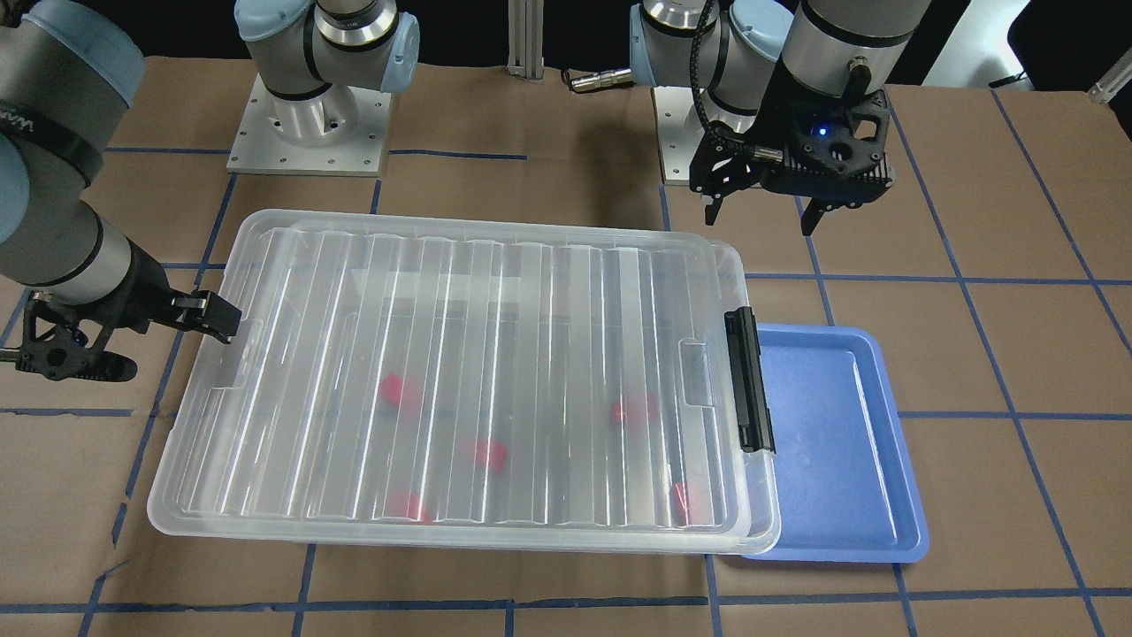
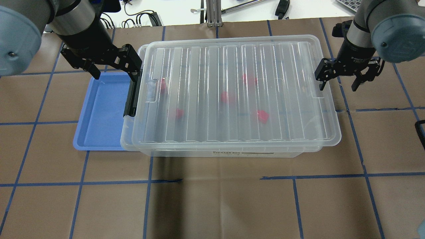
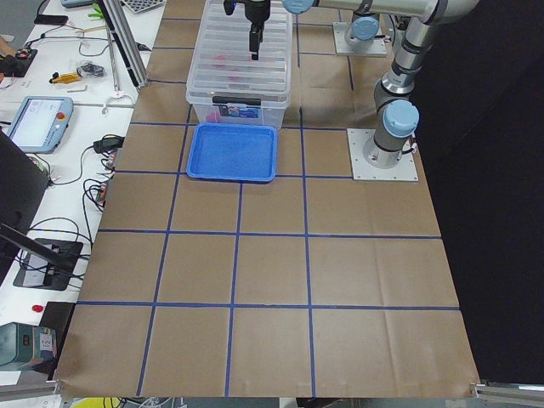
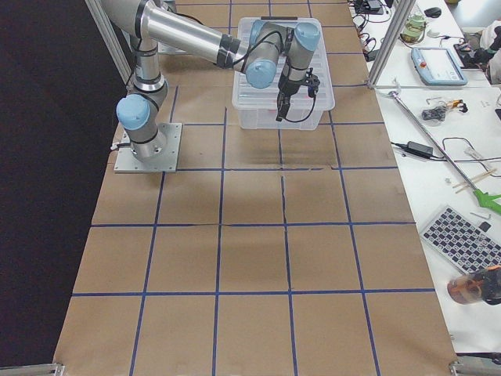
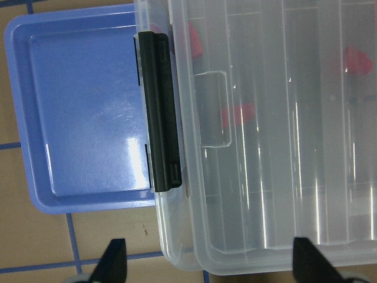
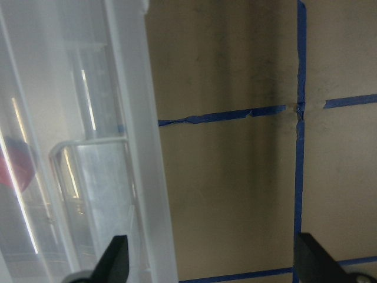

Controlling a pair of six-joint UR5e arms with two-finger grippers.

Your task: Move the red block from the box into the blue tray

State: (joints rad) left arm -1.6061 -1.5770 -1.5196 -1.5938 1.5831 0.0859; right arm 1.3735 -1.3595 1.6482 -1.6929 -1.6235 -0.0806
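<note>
The box (image 2: 282,83) is a clear bin with its ribbed lid on and a black latch bar (image 2: 132,99) at its left end. Several red blocks (image 2: 226,97) show blurred through the lid (image 1: 531,310). The blue tray (image 2: 99,113) lies empty at the latch end, its edge tucked under the box rim. My left gripper (image 2: 114,73) is open and empty above the tray's far corner and the latch (image 5: 160,112). My right gripper (image 2: 338,84) is open and empty, straddling the lid's right end rim from above.
Brown paper with a blue tape grid covers the table (image 2: 212,199). The two arm bases (image 1: 309,133) stand behind the box. Cables and tools lie on the white bench beyond the table (image 4: 438,117).
</note>
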